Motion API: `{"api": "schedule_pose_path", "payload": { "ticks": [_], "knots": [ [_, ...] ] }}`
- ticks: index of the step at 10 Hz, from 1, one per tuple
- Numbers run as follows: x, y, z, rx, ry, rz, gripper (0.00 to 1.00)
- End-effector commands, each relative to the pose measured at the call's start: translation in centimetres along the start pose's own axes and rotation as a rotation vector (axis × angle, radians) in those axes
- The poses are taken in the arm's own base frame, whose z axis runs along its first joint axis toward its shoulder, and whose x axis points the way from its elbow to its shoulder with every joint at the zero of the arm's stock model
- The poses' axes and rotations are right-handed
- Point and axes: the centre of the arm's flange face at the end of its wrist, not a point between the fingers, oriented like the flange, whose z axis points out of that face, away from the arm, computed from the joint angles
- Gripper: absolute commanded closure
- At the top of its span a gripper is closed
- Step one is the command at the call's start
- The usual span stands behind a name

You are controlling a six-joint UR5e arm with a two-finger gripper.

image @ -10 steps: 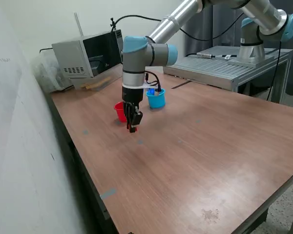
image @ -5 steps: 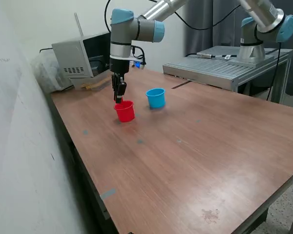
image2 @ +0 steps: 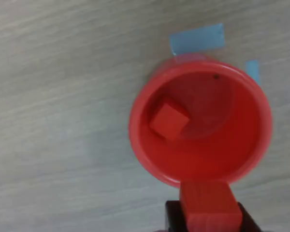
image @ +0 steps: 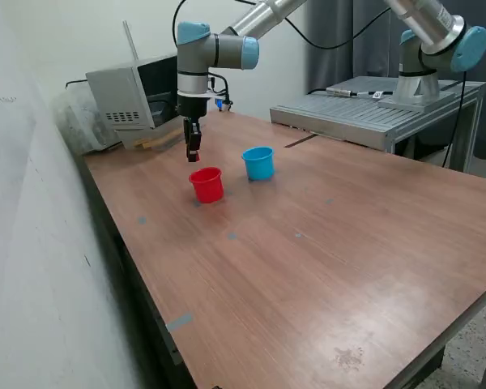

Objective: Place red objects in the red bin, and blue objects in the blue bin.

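Exterior view: UR5e arm reaching in from the far right, wrist turned straight down, gripper (image: 193, 154) hanging above and just behind the red cup (image: 206, 185), clamped on a red cube (image: 193, 156). Red cup standing upright on the table (image: 324, 267), light-blue cup (image: 258, 163) just to its right, apart from it. Wrist view: held red cube (image2: 209, 204) pinched between the dark fingers at the cup's rim; second red cube (image2: 168, 120) lying inside the red cup (image2: 246, 150); blue tape (image2: 197, 38) on the table beside it.
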Motion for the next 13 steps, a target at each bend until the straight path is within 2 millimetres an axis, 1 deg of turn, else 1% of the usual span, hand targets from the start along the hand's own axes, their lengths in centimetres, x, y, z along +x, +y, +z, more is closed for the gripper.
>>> {"api": "schedule_pose_path", "payload": {
  "ticks": [1, 6, 11, 12, 13],
  "knots": [
    [-0.8, -0.8, 1.4, 0.025, 0.001, 0.004, 1.00],
    [0.2, -1.1, 1.5, 0.031, 0.007, -0.008, 1.00],
    [0.2, -1.2, 1.5, 0.032, 0.006, -0.008, 1.00],
    [0.2, -1.3, 1.6, 0.035, 0.006, -0.008, 0.00],
    [0.2, -1.3, 1.6, 0.035, 0.006, -0.008, 0.00]
  ]
}}
